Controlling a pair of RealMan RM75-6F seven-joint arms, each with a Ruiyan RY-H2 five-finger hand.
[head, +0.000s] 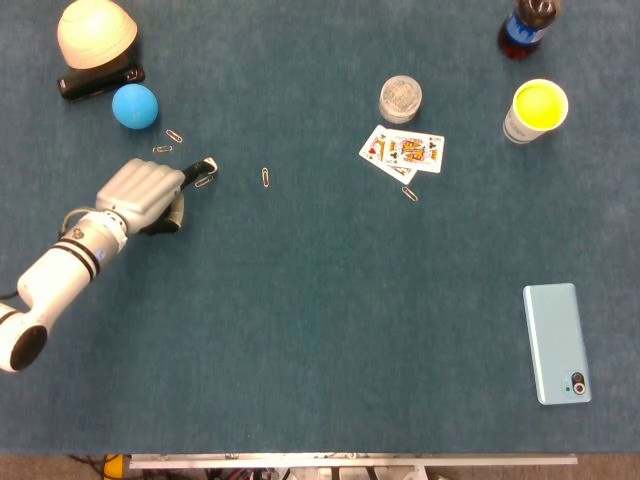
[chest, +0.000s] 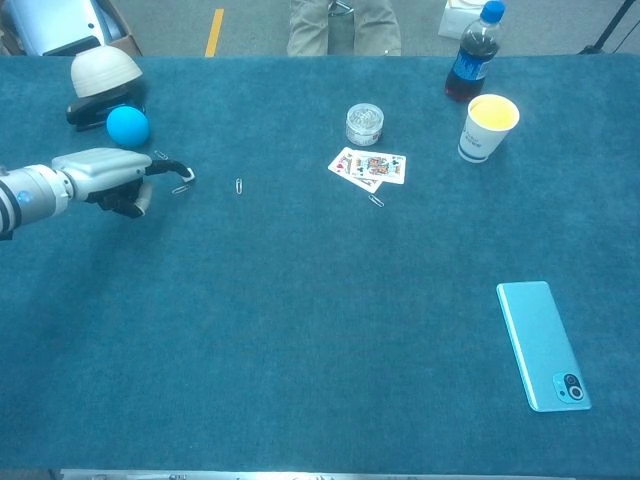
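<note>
The left hand is hovering low over the table at its left side, its fingers curled in under the knuckles and one dark finger reaching forward; whether it is pinching anything there cannot be told. That fingertip is lying right at a paperclip (the chest view shows the tip just over it). Two more clips are lying just beyond the hand, near the blue ball, and a fourth clip is sitting apart to the right. A bowl is resting upturned on a black stapler behind the ball. The right hand is showing in neither view.
</note>
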